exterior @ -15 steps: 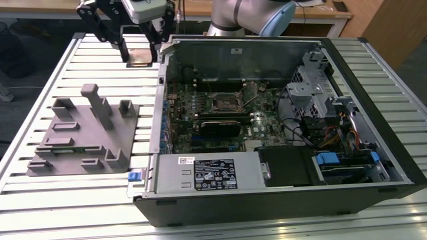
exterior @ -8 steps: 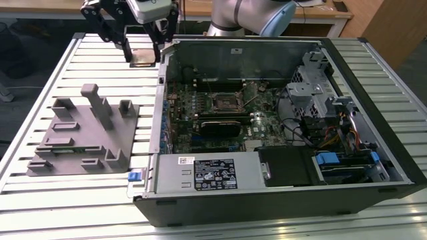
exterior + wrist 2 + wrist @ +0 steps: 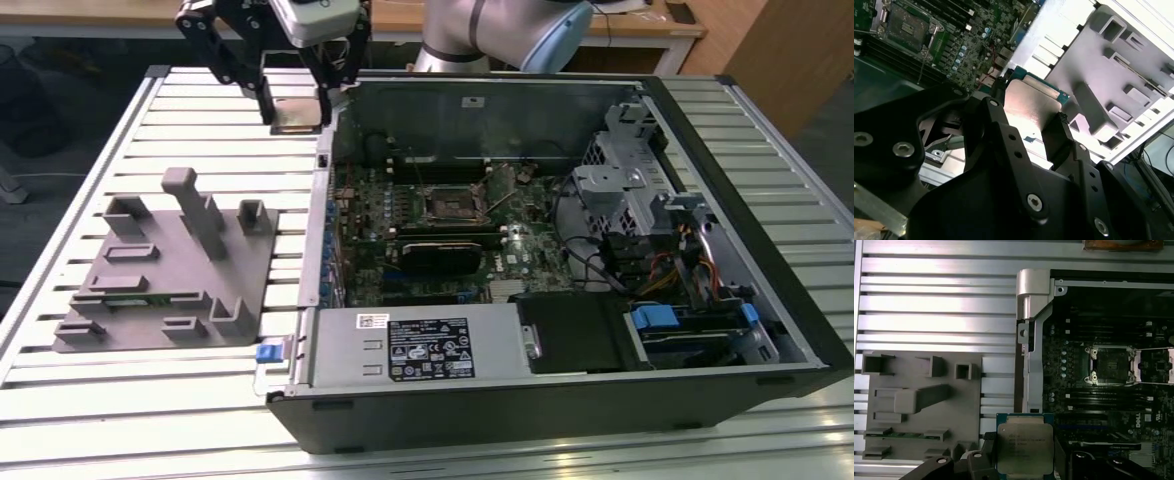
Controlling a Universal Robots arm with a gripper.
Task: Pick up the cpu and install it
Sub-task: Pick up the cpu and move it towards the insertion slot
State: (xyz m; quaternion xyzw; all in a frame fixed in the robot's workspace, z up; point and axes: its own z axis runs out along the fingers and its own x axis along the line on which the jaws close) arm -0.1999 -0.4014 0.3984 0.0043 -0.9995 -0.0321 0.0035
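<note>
My gripper is shut on the cpu, a flat square chip held in the air over the slatted table, just outside the open computer case's far corner on the exterior view's left. In the first wrist view the cpu shows its silvery top and green edge between the black fingers. The second wrist view shows the cpu from behind, clamped at both sides. The motherboard's socket lies open inside the case, also seen as the socket in the first wrist view.
A grey parts fixture with upright posts lies on the table at the exterior view's left; a green memory stick rests in one of its slots. The case wall stands between the gripper and the motherboard. Drive cages and cables crowd the case's right.
</note>
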